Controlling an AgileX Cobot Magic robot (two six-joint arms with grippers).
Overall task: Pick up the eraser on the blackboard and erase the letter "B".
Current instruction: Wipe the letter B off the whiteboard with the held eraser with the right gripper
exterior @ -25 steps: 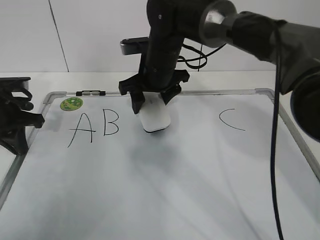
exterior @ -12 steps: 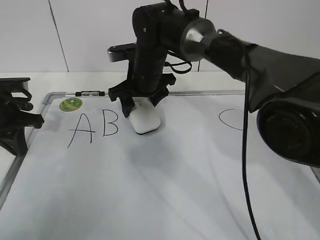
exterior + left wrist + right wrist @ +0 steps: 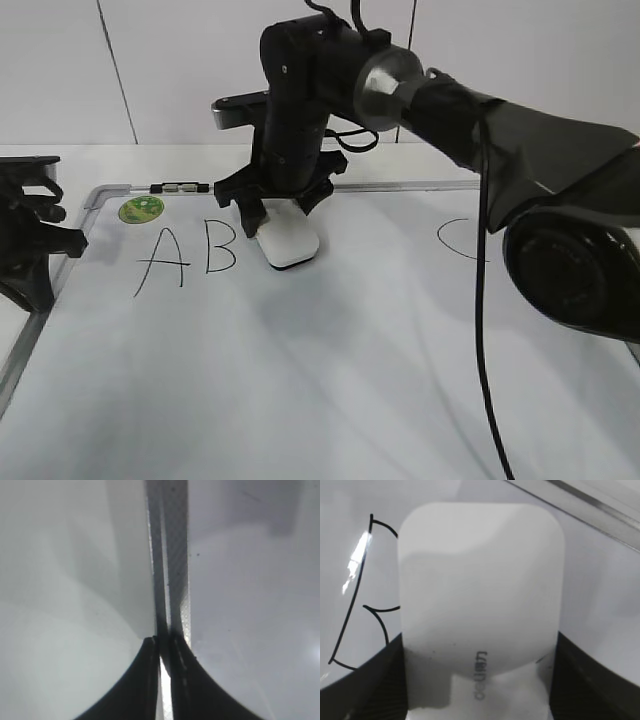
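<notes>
Glossy black right arm (image 3: 300, 90) with a silver round joint cap (image 3: 385, 85), trailing thin black cables (image 3: 478, 300).

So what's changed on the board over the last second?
The right gripper, shut on the white rounded plastic eraser, has carried it leftward across the white dry-erase board, close up to the hand-drawn black letter B. The B is unwiped. The A, the green sticker and the left gripper stayed put.
</notes>
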